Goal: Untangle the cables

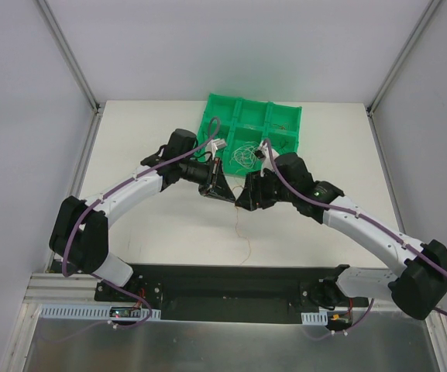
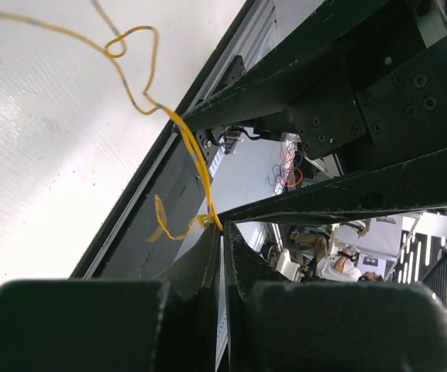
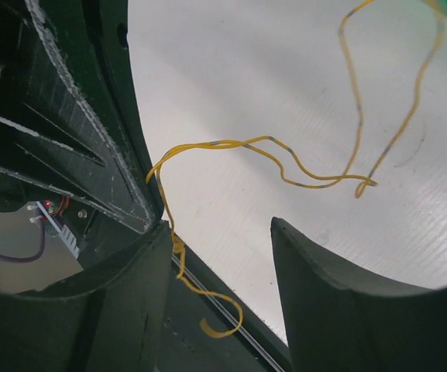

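Orange cable [image 2: 194, 159] — in left tool [image 2: 222, 230]

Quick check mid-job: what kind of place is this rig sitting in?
Likely a lab robot cell: a white table walled by pale panels on metal framing, with a green sorting tray.

Orange cable [image 2: 194, 159], green tray [image 1: 254, 99].
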Tool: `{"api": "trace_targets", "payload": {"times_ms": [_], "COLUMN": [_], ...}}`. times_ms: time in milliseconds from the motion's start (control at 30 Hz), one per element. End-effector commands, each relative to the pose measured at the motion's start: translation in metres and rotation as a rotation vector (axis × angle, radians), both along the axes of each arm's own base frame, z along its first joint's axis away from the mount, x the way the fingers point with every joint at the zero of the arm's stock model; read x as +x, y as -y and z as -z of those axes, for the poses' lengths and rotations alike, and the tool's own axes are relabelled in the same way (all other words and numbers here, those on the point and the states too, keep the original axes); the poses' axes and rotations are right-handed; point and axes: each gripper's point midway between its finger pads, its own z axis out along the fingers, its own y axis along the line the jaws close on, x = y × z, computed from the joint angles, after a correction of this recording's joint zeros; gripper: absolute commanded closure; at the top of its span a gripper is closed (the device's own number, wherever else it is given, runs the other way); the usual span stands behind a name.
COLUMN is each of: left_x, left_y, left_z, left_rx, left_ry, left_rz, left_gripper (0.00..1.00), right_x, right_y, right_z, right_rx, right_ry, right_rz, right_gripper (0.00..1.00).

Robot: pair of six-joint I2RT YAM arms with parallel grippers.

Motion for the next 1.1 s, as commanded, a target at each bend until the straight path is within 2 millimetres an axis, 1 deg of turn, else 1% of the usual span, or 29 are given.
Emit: {"api": "trace_targets", "payload": {"times_ms": [0,33,167,267,333,500,667,733,767,833,867,933,1033,1067], "left_x": [-0.008,-0.008,-0.010,-0.009,-0.007,-0.002,0.002,0.006,0.012,0.021,0.023,0.026,0.020,0.019], "left_y": [0.002,0.002,0.001,0.002,0.003,0.006,0.008,0.007,0.005,-0.001,-0.005,-0.008,-0.012,-0.014], "left_z": [-0.019,-0.019,-0.017,-0.018,-0.020,-0.031,-0.044,-0.049,-0.051,-0.051,-0.052,-0.052,-0.052,-0.051], "left_rx": [-0.069,-0.069,-0.068,-0.074,-0.081,-0.102,-0.122,-0.118,-0.102,-0.057,-0.033,-0.002,0.010,0.018], "left_ry": [0.007,0.005,-0.005,-0.006,-0.002,0.029,0.076,0.116,0.139,0.182,0.187,0.196,0.202,0.210], "left_rz": [0.044,0.043,0.042,0.043,0.044,0.036,0.013,-0.019,-0.057,-0.141,-0.174,-0.199,-0.188,-0.189], "left_gripper": [1.00,1.00,1.00,1.00,1.00,1.00,1.00,1.00,1.00,1.00,1.00,1.00,1.00,1.00], "right_x": [0.022,0.023,0.025,0.015,0.011,0.003,0.007,0.006,0.005,0.000,0.000,0.001,0.008,0.011], "right_y": [-0.002,-0.001,0.000,-0.011,-0.017,-0.024,-0.023,-0.018,-0.015,-0.001,0.010,0.026,0.041,0.044], "right_z": [-0.022,-0.022,-0.035,-0.042,-0.042,-0.031,-0.012,-0.001,0.006,0.023,0.029,0.029,0.017,0.015], "right_rx": [-0.001,-0.005,0.022,0.075,0.100,0.115,0.073,0.031,0.004,-0.077,-0.123,-0.150,-0.093,-0.069], "right_ry": [0.142,0.151,0.191,0.177,0.159,0.092,0.046,0.023,0.008,-0.024,-0.029,-0.021,-0.029,-0.046], "right_rz": [0.039,0.042,0.050,-0.021,-0.045,-0.081,-0.040,-0.027,-0.022,-0.004,0.024,0.062,0.140,0.160], "right_gripper": [0.43,0.43,0.43,0.43,0.43,0.43,0.43,0.43,0.43,0.43,0.44,0.42,0.39,0.38]}}
